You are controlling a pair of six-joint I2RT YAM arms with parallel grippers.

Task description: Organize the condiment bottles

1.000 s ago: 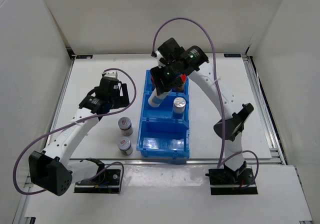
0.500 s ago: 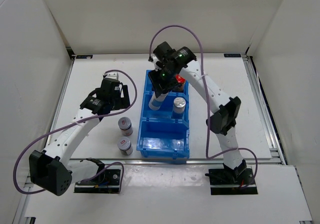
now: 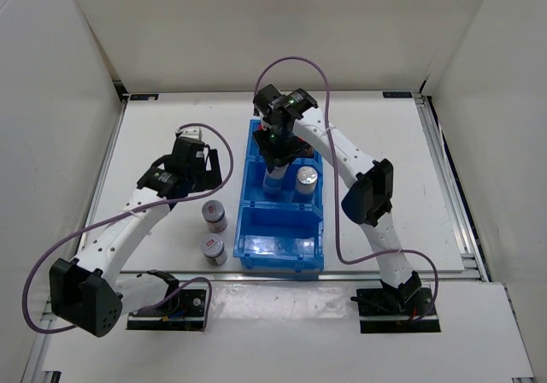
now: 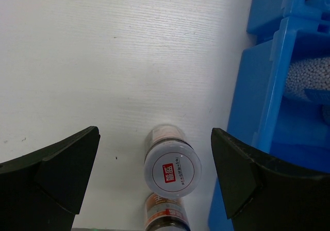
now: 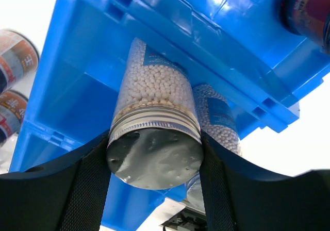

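Subject item: a silver-capped bottle (image 5: 154,86), clear-walled and packed with small pale beads, is pinched at cap level by the right gripper (image 5: 153,149), whose fingers press in from both sides. The bottle is tilted, its base down inside the middle compartment of the blue bin (image 3: 279,229). Whether the base touches the floor cannot be told. A matching bottle (image 5: 219,115) stands just beside it in the same compartment, and a red-capped bottle (image 5: 304,6) shows in the far compartment. Two short bottles (image 4: 172,166) with reddish labels stand close together on the table (image 3: 171,126), just left of the bin, outside it. The left gripper (image 4: 154,135) hovers above them, jaws spread wide, holding nothing. Assessment: the bottles look rigid, with a smooth and probably slippery wall. The bead filling suggests moderate weight sitting low, so a bottle may swing if gripped loosely. The ribbed metal cap and the shoulder below it appear the surest hold. Risk noted: the neighbouring bottle is near enough to be knocked when the fingers part.
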